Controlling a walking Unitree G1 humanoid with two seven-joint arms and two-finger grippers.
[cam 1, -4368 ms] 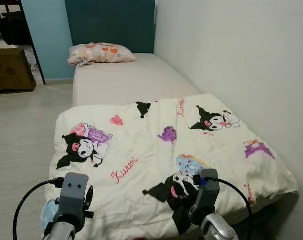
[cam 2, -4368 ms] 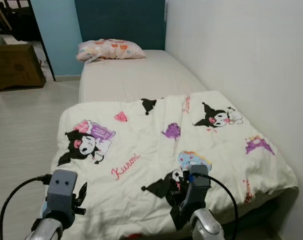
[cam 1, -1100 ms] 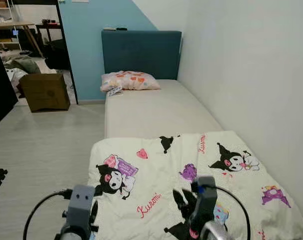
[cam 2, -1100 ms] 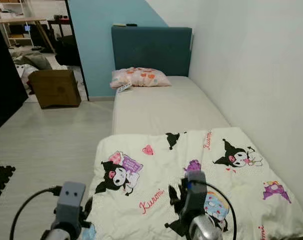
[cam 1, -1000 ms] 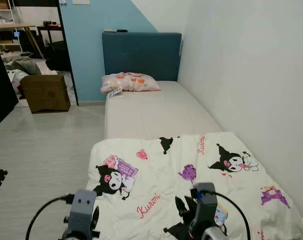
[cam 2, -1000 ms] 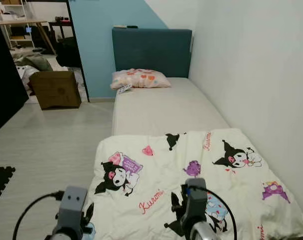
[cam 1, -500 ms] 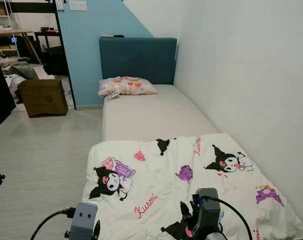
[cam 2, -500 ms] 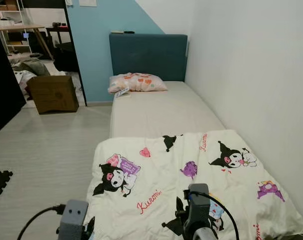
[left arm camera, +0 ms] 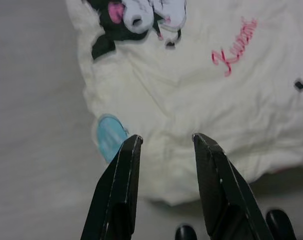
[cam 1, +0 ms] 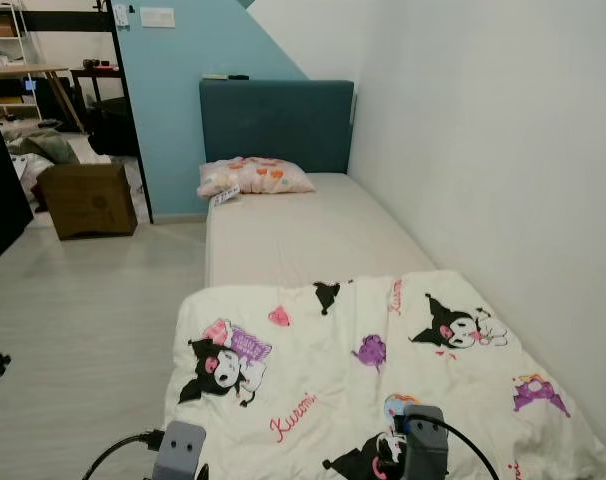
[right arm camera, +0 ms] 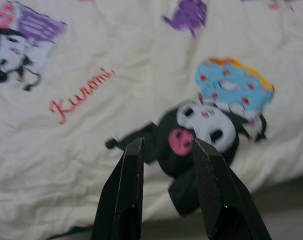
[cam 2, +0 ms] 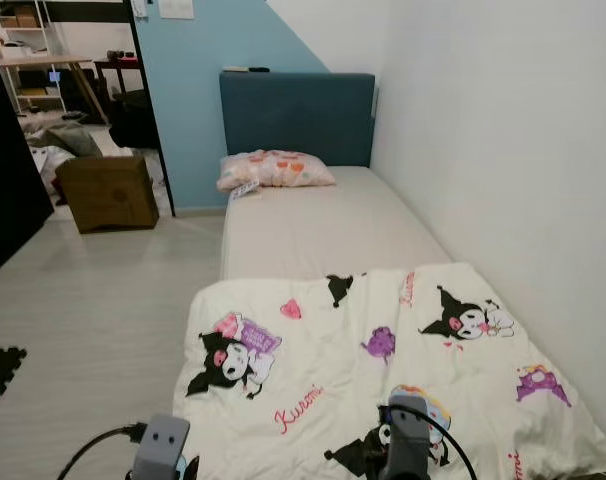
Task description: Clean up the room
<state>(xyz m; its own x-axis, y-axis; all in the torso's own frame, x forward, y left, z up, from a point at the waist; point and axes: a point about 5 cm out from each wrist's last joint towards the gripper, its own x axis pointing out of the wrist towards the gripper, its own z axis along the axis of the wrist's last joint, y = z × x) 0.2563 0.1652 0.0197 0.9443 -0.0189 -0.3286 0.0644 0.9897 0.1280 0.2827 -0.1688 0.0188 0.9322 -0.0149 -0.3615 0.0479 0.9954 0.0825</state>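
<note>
So the cartoon-print blanket is spread over the foot half of the bed, a bit rumpled and hanging off the near edge, with the pink pillow up against the teal headboard and a cardboard box on the floor off to the left. The left gripper hangs over the blanket's near left corner, fingers spread and holding nothing. Same for the right gripper, which sits over the black character print with its fingers apart and empty.

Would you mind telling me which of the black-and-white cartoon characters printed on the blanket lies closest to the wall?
The character at the blanket's right side, next to the white wall; the other two sit near the left edge and the foot end.
</note>
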